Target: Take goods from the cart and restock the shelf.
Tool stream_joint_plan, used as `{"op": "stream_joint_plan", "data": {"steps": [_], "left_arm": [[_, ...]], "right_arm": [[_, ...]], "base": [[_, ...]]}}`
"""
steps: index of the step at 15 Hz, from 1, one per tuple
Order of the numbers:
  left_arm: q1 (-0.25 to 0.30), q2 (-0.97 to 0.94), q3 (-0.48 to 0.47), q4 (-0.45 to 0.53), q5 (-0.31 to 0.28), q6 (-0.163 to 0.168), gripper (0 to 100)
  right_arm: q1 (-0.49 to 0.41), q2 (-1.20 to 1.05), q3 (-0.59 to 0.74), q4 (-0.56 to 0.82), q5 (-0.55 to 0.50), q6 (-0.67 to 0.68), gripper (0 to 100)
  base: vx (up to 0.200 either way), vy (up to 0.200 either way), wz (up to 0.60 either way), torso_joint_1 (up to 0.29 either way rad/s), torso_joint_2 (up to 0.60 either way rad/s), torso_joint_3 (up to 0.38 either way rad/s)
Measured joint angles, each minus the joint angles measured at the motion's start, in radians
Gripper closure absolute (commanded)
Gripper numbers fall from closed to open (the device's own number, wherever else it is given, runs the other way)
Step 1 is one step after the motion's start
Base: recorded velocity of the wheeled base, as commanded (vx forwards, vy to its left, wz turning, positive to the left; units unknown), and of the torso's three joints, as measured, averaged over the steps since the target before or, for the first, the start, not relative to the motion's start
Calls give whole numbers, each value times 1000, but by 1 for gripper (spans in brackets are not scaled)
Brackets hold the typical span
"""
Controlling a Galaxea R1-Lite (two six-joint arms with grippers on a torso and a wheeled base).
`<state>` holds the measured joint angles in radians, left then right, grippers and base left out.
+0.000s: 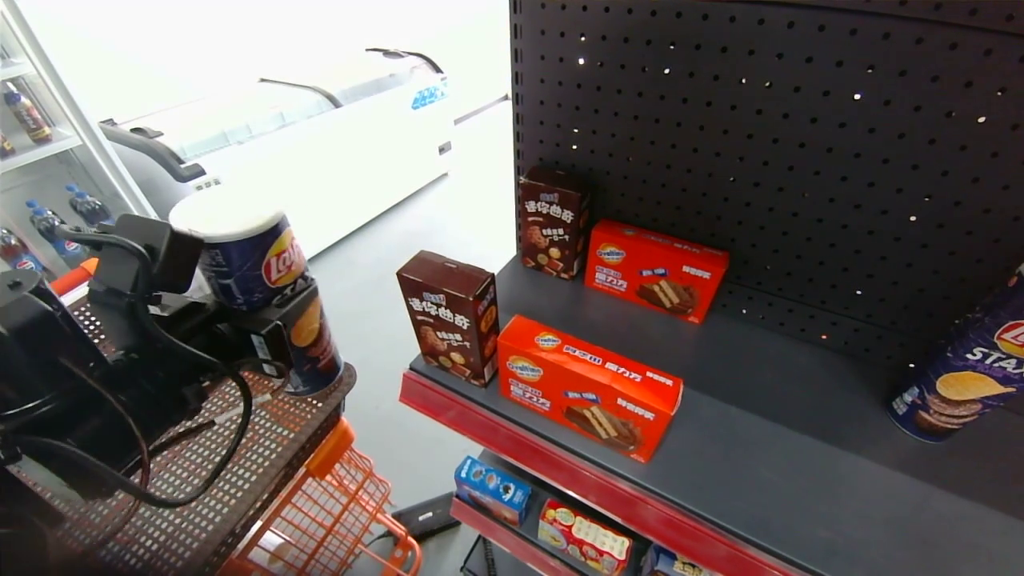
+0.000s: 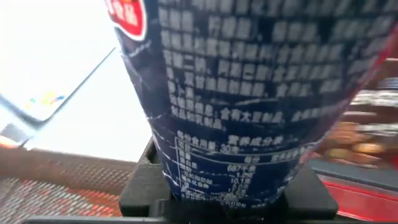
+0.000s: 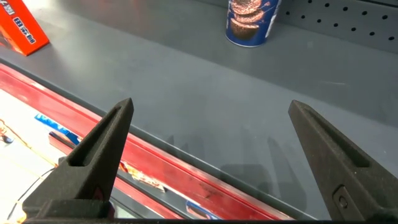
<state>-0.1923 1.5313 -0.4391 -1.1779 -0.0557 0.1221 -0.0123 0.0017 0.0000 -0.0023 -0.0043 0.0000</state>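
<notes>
A dark blue chips can (image 1: 250, 264) with a white lid stands tilted in my left gripper (image 1: 280, 324), which is shut on its lower half above the cart's perforated top (image 1: 240, 472). Up close, the can (image 2: 249, 106) sits between the black fingers (image 2: 140, 190). The grey shelf (image 1: 768, 448) to the right carries two brown biscuit boxes (image 1: 452, 316), two orange wafer boxes (image 1: 588, 388) and another chips can (image 1: 964, 376). My right gripper (image 3: 211, 109) hangs open over the shelf board (image 3: 205, 87) near its red front edge, with that can (image 3: 252, 22) beyond it.
An orange wire cart basket (image 1: 328, 512) sits below the perforated top. A white chest freezer (image 1: 320, 144) and a drinks fridge (image 1: 36, 136) stand behind. The lower shelf (image 1: 560, 532) holds small packets. Bare shelf board lies between the orange boxes and the far can.
</notes>
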Motion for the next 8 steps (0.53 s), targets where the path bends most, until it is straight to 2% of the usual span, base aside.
{"op": "stream_joint_plan", "data": {"steps": [3, 6, 8], "left_arm": [[-181, -7, 13, -27, -40, -7, 100], [-312, -9, 19, -26, -48, -8, 100], [-381, -18, 23, -18, -52, -10, 100]], "right_arm": [[0, 0, 0, 0, 0, 0, 0], [0, 0, 0, 0, 0, 0, 0], [0, 0, 0, 0, 0, 0, 0]], "base": [[0, 0, 0, 0, 0, 0], [0, 0, 0, 0, 0, 0], [0, 0, 0, 0, 0, 0]]}}
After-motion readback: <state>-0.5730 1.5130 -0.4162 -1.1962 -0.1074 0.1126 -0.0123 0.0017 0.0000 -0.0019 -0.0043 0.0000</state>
